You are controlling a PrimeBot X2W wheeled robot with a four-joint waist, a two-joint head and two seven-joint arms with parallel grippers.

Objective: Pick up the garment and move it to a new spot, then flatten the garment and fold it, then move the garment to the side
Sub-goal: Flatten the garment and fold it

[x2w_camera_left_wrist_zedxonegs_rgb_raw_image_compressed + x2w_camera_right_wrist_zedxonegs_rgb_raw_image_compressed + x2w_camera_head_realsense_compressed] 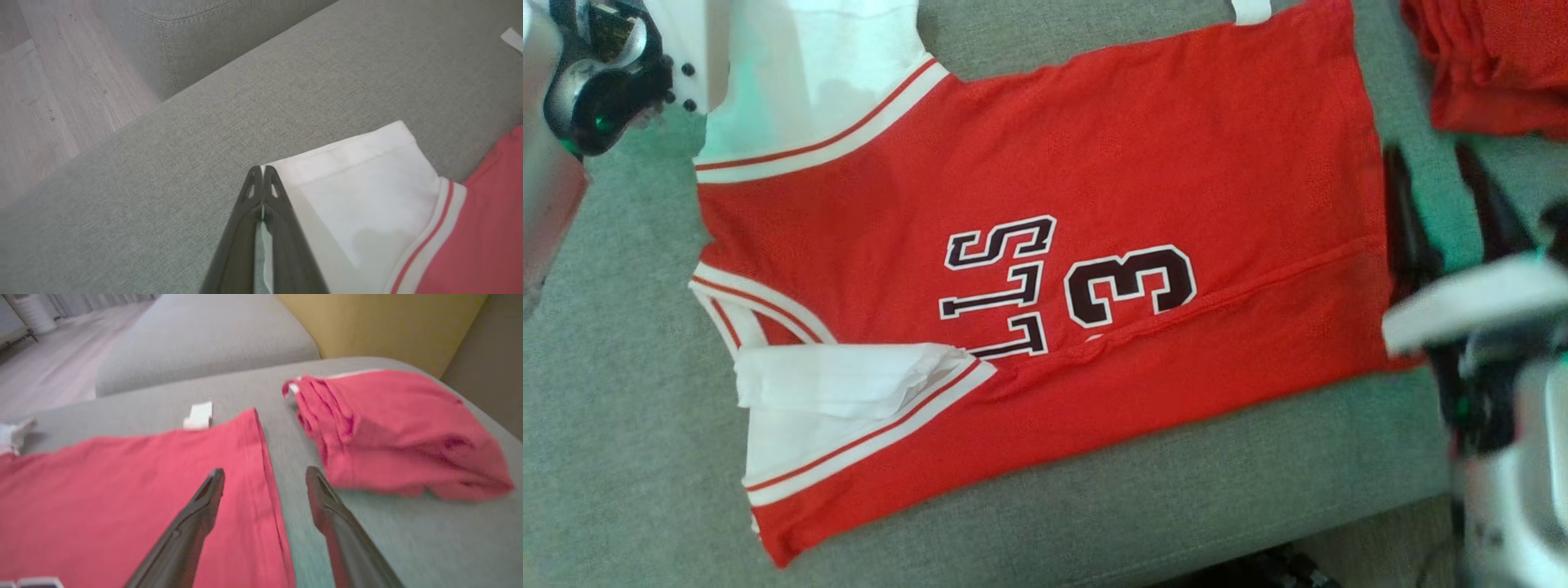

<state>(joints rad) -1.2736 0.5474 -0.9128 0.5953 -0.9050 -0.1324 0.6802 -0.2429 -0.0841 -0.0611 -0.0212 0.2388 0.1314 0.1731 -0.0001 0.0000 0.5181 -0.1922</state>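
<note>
Where the head view gives the red jersey [1045,269] partly folded over on the grey sofa [621,425], the left wrist view adds the grip: left gripper [262,169] low at the far-left corner, jaws closed on the hem of the white sleeve [367,183] | right gripper [265,473] angled down over the jersey's right edge, jaws apart, empty | right wrist view: folded red pile [400,433] just beside.

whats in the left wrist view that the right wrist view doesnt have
Left wrist view's own: the left gripper shut on the edge of the white sleeve. Right wrist view's own: the right gripper open above the hem, a rumpled red pile beside it, and a yellow panel behind. Shared: the red jersey on the grey sofa.
</note>
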